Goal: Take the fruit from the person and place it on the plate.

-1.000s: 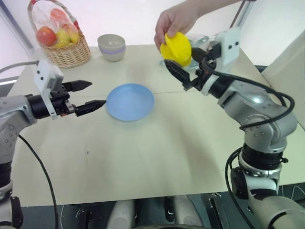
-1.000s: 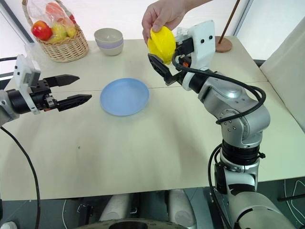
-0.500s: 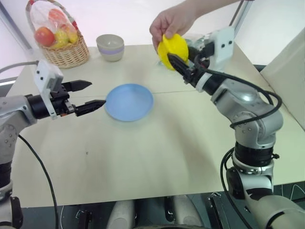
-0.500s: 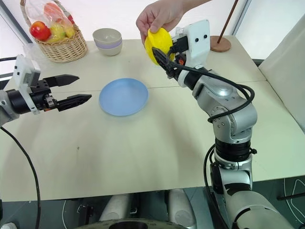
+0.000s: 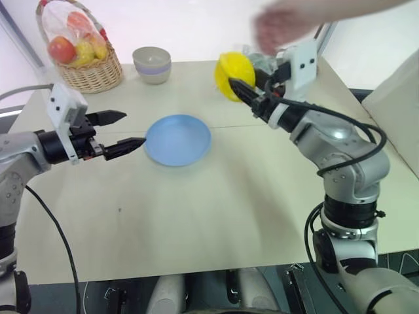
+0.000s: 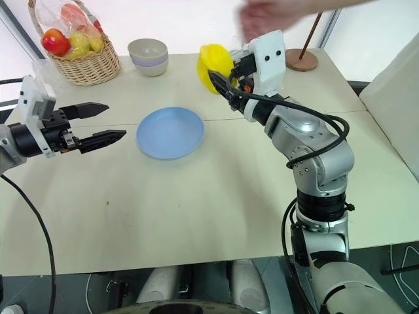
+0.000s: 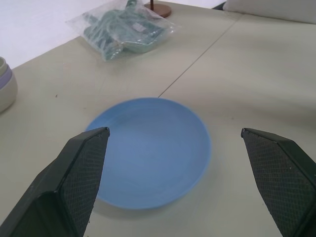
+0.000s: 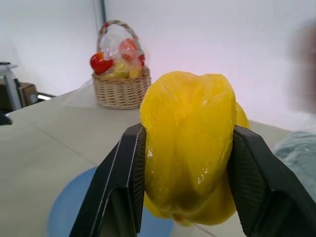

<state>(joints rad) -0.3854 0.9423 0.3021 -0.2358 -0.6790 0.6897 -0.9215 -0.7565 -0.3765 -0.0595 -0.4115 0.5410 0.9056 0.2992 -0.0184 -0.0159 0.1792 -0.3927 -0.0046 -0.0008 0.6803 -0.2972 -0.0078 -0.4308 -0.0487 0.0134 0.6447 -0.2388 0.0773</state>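
Now the handover looks complete: the right tool (image 6: 219,82) is clenched on the fruit (image 8: 190,145), held in the air above the worktop (image 5: 216,209) with the person's hand (image 5: 278,29) apart from it. Next, carry it over the plate (image 5: 178,139) and release; the left tool (image 5: 124,131) hangs spread and holds nothing, beside the plate.
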